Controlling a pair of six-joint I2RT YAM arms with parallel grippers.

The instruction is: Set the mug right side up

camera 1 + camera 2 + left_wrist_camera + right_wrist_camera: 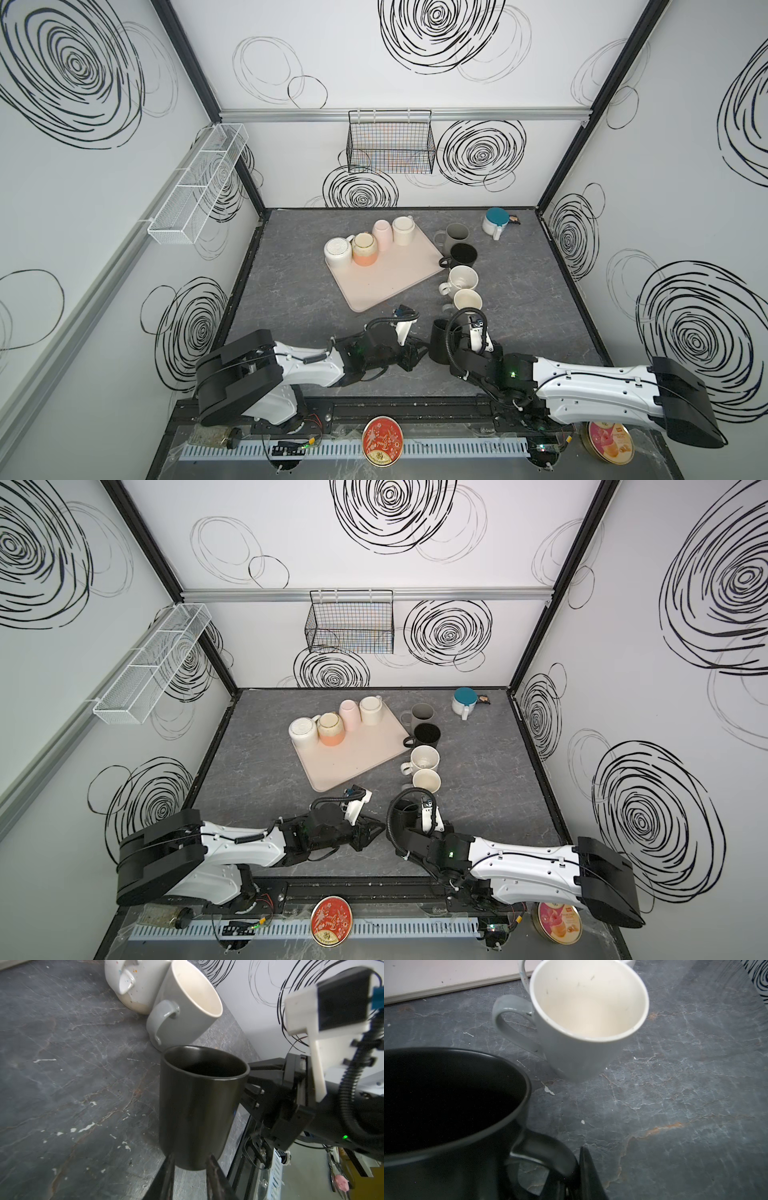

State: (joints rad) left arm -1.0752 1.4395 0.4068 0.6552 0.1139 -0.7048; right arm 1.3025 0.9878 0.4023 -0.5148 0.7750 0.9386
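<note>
Lower centre: the left gripper (417, 354), jaws slightly apart and empty, hovers beside the matte black ceramic mug (437, 343), mouth up, its handle (548, 1153) clenched by the right gripper (571, 1178). A skewed release could knock it into the grey, cream-lined mug (467, 300) behind.

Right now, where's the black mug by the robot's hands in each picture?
In a top view: black mug sits lower middle, nearest the front.
In a top view: the mug, same spot.
Left wrist view: middle of the picture.
Right wrist view: close up, rim and handle.
Shared landmark: the grey mug with cream inside, just beside it.
</note>
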